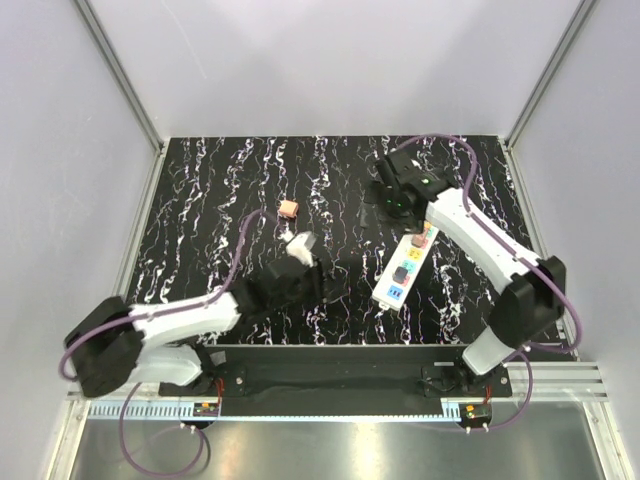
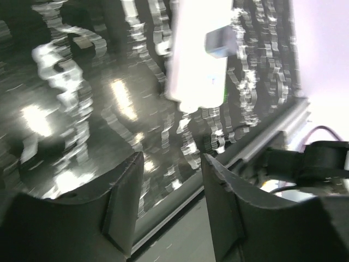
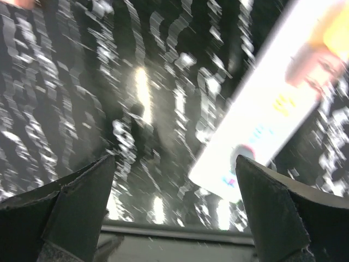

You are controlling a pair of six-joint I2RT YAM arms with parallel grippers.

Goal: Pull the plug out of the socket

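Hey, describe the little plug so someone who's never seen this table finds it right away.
Start at the black, white-veined table. Left of the white power strip, the plug lies alone on the bare surface. It is a tiny orange-peach block, unlike the white tag just nearer the arms.

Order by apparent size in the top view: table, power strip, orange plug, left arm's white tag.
1. Table.
2. Power strip.
3. White tag.
4. Orange plug.

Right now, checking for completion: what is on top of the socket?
A small black block is on the socket; the right arm covers its far end. The plug lies apart on the table.
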